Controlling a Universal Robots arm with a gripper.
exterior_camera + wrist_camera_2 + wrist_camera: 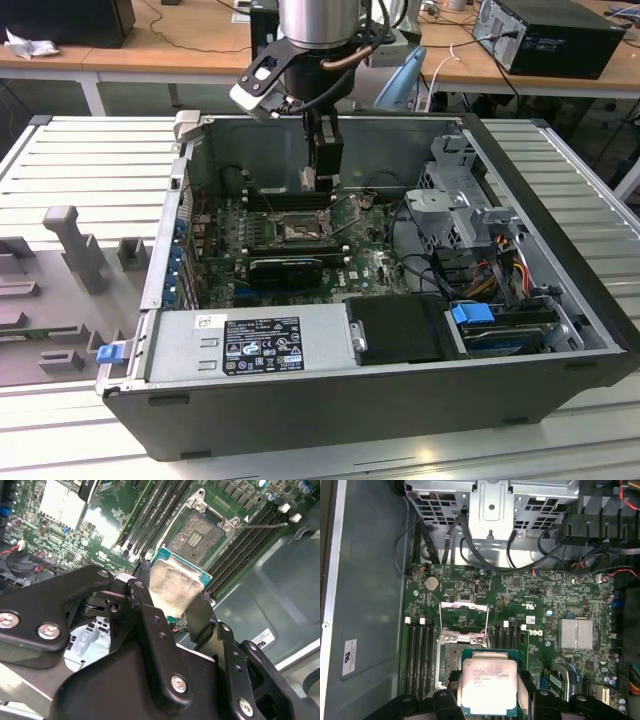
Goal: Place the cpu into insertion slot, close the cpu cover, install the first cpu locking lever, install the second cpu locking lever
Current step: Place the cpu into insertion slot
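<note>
One pincer [172, 587] holds cpu [487, 685] near insertion slot [197, 535].

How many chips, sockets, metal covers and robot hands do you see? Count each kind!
cpu: 1, gripped in the hand
insertion slot: 1
cpu cover: 1
hand: 1
Total: 4

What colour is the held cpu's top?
Pale silver-grey; the cpu shows best in the first wrist view.

Bright, seemingly overhead light; mild glare on the cpu [172, 587].
</note>
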